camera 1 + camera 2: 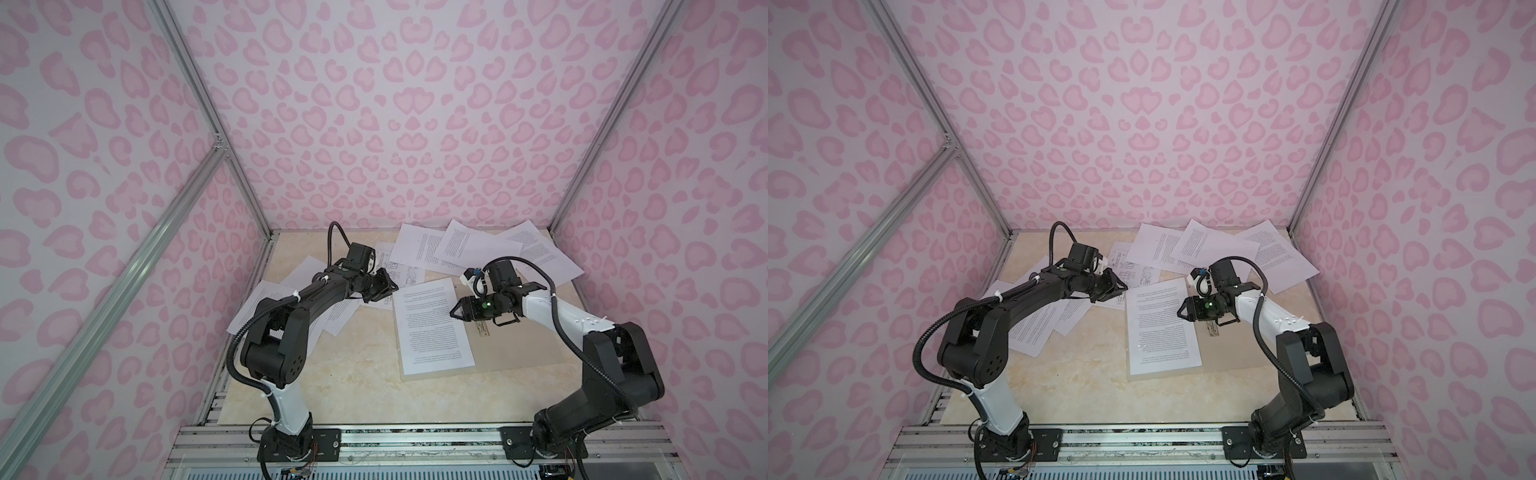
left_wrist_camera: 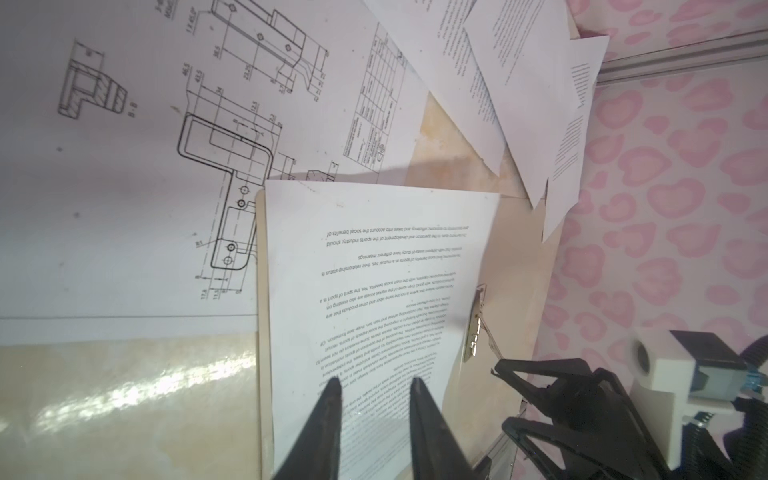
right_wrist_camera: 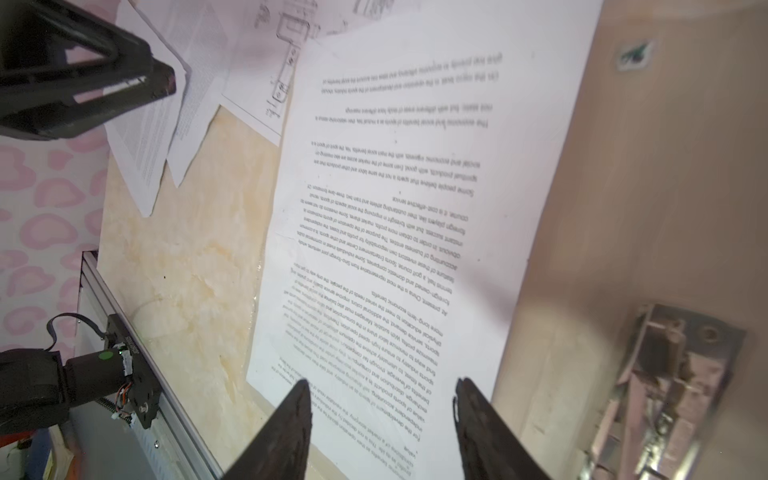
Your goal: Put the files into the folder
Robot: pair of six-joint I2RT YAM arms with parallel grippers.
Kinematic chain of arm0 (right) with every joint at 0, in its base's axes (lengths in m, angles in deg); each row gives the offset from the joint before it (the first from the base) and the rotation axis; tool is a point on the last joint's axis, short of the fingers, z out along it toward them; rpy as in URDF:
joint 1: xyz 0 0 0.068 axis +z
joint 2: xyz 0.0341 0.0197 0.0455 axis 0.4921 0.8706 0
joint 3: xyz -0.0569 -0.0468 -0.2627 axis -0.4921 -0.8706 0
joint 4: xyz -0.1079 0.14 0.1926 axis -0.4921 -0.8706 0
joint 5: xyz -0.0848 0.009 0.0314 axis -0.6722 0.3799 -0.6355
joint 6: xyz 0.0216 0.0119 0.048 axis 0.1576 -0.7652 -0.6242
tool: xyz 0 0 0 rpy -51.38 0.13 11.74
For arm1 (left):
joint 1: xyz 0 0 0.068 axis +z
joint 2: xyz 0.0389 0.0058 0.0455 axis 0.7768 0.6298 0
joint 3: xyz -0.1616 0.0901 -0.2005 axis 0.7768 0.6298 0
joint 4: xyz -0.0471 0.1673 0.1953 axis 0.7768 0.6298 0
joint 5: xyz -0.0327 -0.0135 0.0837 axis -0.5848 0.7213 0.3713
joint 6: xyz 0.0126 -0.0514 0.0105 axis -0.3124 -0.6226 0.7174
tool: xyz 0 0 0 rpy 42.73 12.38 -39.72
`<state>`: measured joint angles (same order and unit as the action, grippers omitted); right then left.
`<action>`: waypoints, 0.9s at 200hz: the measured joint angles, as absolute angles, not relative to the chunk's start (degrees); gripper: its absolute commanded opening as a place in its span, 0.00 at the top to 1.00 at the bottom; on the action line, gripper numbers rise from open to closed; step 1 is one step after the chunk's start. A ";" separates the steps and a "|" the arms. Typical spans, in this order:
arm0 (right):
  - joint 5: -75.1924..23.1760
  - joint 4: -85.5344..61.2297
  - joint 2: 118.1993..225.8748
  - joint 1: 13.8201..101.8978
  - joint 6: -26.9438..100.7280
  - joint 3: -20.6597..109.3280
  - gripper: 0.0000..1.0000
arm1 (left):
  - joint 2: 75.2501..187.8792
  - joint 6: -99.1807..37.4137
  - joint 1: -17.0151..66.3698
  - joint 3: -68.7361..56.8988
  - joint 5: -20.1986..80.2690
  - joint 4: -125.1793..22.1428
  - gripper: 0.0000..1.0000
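Note:
The folder (image 1: 523, 345) (image 1: 1246, 345) lies open and flat on the table, its metal clip (image 2: 477, 328) (image 3: 665, 395) on the inner spine. One printed file sheet (image 1: 432, 324) (image 1: 1163, 328) (image 3: 395, 208) rests on the folder's left half. My left gripper (image 1: 388, 286) (image 2: 375, 384) hovers open over that sheet's far corner with nothing between its fingers. My right gripper (image 1: 455, 311) (image 3: 382, 384) is open just above the sheet's right edge, also holding nothing. More files lie loose: a drawing sheet (image 1: 401, 270) (image 2: 166, 166), text sheets at the back right (image 1: 478, 245) and others under the left arm (image 1: 270, 307).
Pink patterned walls (image 1: 415, 124) close in the back and both sides. An aluminium rail (image 1: 415, 440) carrying both arm bases runs along the front. Bare marble tabletop (image 1: 353, 386) shows in front of the folder.

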<state>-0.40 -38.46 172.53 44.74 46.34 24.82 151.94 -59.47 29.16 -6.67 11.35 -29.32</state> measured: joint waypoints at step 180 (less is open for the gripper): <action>-21.95 -17.32 160.37 39.83 29.16 13.06 0.26 | 109.28 -53.83 55.83 27.54 24.73 -15.05 0.12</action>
<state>-21.95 -17.32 160.37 39.83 29.16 13.06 109.28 -53.83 55.83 27.54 24.73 -15.05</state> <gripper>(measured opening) 0.818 0.904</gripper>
